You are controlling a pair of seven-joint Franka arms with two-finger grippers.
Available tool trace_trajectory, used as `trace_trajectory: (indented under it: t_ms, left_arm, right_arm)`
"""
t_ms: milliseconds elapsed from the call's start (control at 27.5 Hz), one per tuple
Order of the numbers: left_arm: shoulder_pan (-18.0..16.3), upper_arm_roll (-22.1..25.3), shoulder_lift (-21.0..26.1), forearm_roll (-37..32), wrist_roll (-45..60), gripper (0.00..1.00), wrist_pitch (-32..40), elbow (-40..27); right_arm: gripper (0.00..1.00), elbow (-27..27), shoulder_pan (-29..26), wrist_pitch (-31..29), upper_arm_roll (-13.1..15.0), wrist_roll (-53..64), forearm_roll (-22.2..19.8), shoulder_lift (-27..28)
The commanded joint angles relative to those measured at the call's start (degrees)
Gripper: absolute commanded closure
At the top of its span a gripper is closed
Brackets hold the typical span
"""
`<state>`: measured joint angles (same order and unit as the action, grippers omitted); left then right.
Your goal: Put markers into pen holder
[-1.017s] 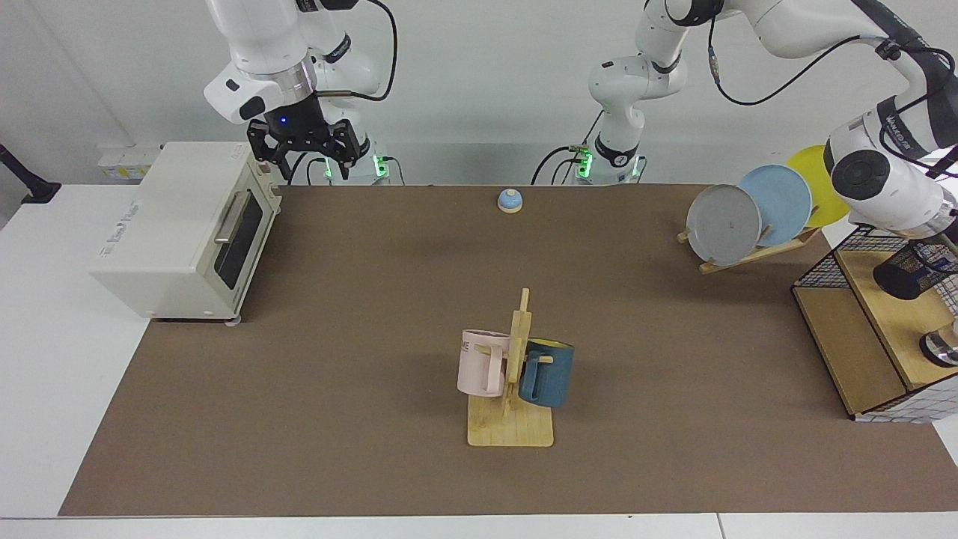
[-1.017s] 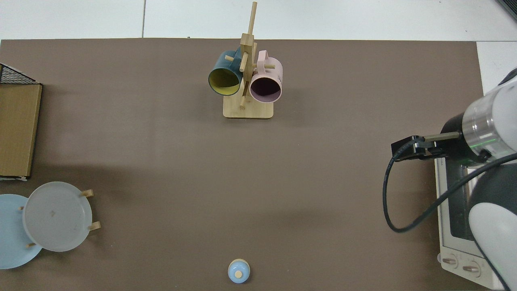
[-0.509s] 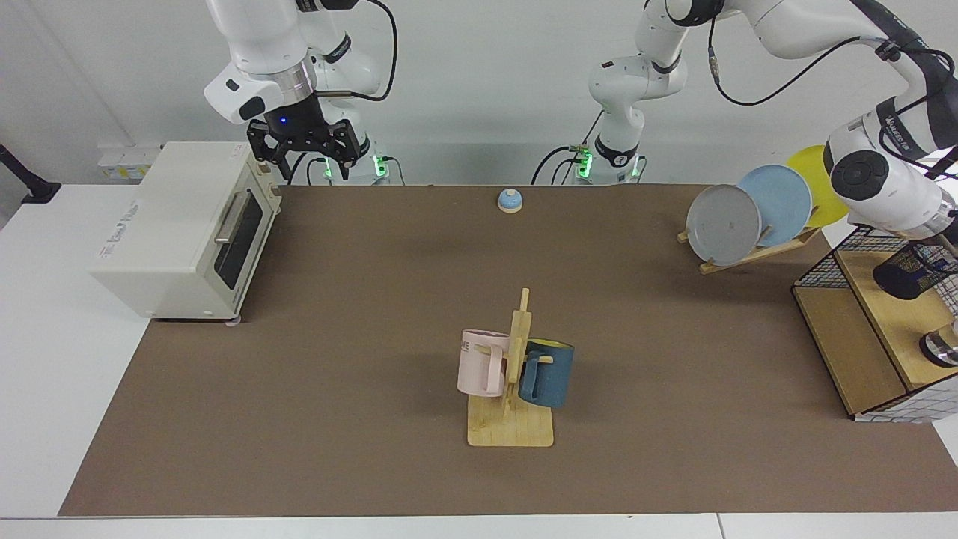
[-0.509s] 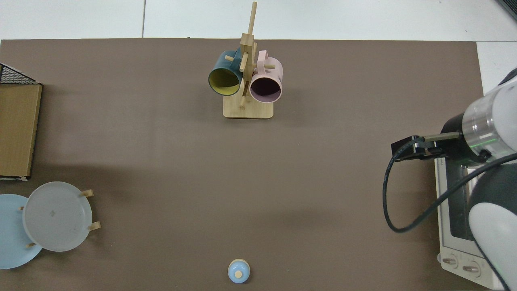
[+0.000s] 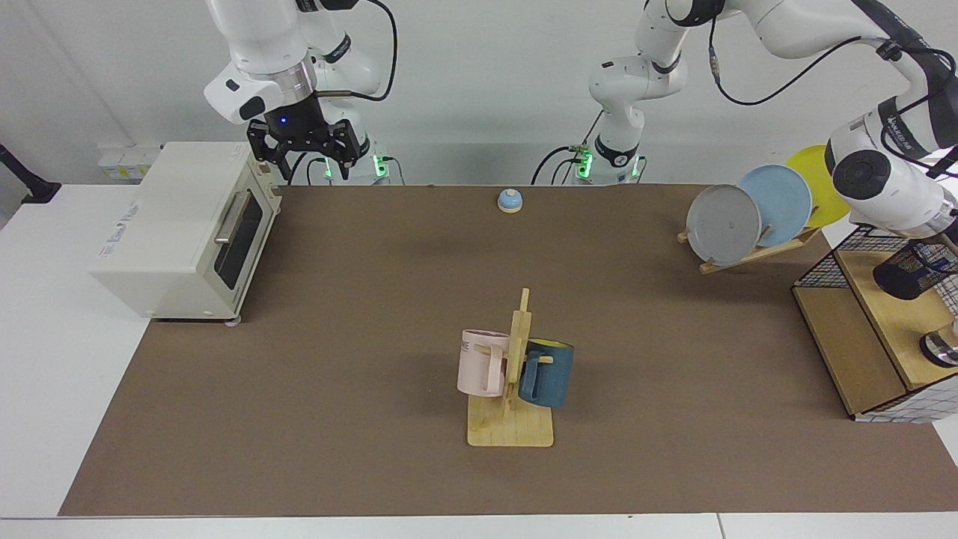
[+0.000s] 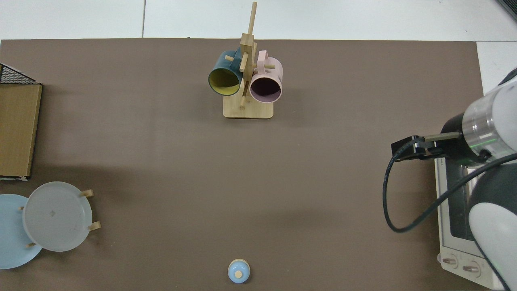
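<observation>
Left gripper hid past the frame edge above the pen holder (image 5: 914,271), grip unreadable; marker unseen, judged light, slippery, best pinched mid-barrel. Right gripper (image 5: 302,156) waited spread beside the toaster oven (image 5: 179,228).

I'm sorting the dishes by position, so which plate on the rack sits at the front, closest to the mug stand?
The grey plate. It stands at the front of the wooden rack, overlapping the light blue plate, with the yellow plate furthest back.

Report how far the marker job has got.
Nothing looks done: no marker shows in either view. The pen holder sits on the basket shelf, with the left arm's wrist above it and its gripper hidden. The right gripper waits open by the oven. Whether a marker is inside cannot be told.
</observation>
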<state>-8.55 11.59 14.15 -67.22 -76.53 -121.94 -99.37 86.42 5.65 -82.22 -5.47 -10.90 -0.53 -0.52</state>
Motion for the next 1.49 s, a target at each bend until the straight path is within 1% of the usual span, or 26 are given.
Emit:
trace_trajectory:
  t_ms: [0, 36, 73, 291, 763, 872, 908, 981, 1090, 1127, 1163, 1199, 1236, 1308, 1454]
  left_arm:
    - [0.82, 1.07, -0.62, 0.42, 0.24, 0.8, -1.46, -1.17]
    - [0.82, 1.07, -0.71, 0.42, 0.15, 0.75, -1.55, -1.17]
    - [0.82, 1.07, -0.71, 0.42, 0.15, 0.73, -1.55, -1.17]
    - [0.82, 1.07, -0.71, 0.42, 0.15, 0.62, -1.55, -1.17]
    - [0.91, 1.07, -0.62, 0.42, 0.15, 0.59, -1.37, -0.47]
    - [1.08, 1.07, -0.62, 0.42, -0.02, 0.57, -1.02, 0.84]
    - [1.08, 1.07, -0.71, 0.42, -0.11, 0.54, -0.93, 1.37]
    - [1.17, 1.07, -1.06, 0.51, -1.07, 0.44, -0.84, 2.07]
    - [1.17, 1.07, -1.32, 0.94, -3.71, 0.42, -0.76, 4.09]
    - [1.26, 1.07, -1.41, 1.99, -4.76, 0.4, -0.67, 4.71]
    - [1.26, 1.15, -1.58, 3.66, -5.64, 0.35, -0.58, 5.24]
    - [1.35, 1.15, -2.19, 6.2, -6.69, 0.26, -0.32, 6.03]
    - [1.61, 1.15, -2.98, 8.22, -7.57, 0.22, -0.05, 6.64]
    - [2.66, 1.07, -4.22, 11.04, -8.72, 0.2, 0.91, 7.44]
    - [4.24, 0.19, -6.06, 12.72, -8.81, 0.18, 4.95, 8.67]
  right_arm:
    - [0.01, 1.2, -0.9, -1.54, -0.42, -0.88, 1.14, -0.71]
    - [0.01, 1.2, -0.9, -1.54, -0.51, -0.88, 1.14, -0.71]
    - [0.01, 1.2, -0.9, -1.54, -0.42, -0.88, 1.14, -0.71]
    - [0.01, 1.2, -0.9, -1.54, -0.42, -0.88, 1.14, -0.71]
    - [0.01, 1.2, -0.9, -1.54, -0.42, -0.88, 1.14, -0.71]
    - [0.01, 1.2, -0.9, -1.54, -0.51, -0.88, 1.14, -0.71]
    - [0.01, 1.2, -0.9, -1.54, -0.51, -0.88, 1.14, -0.71]
    - [0.01, 1.2, -0.9, -1.54, -0.42, -0.88, 1.14, -0.71]
    - [0.01, 1.2, -0.9, -1.54, -0.51, -0.88, 1.14, -0.71]
    - [0.01, 1.2, -0.9, -1.54, -0.51, -0.88, 1.14, -0.71]
    - [0.01, 1.2, -0.9, -1.54, -0.51, -0.88, 1.14, -0.71]
    - [0.01, 1.2, -0.9, -1.54, -0.42, -0.88, 1.14, -0.71]
    - [0.01, 1.2, -0.9, -1.54, -0.42, -0.88, 1.14, -0.71]
    - [0.01, 1.2, -0.9, -1.54, -0.42, -0.88, 1.14, -0.71]
    - [0.01, 1.2, -0.9, -1.54, -0.51, -0.88, 1.14, -0.71]
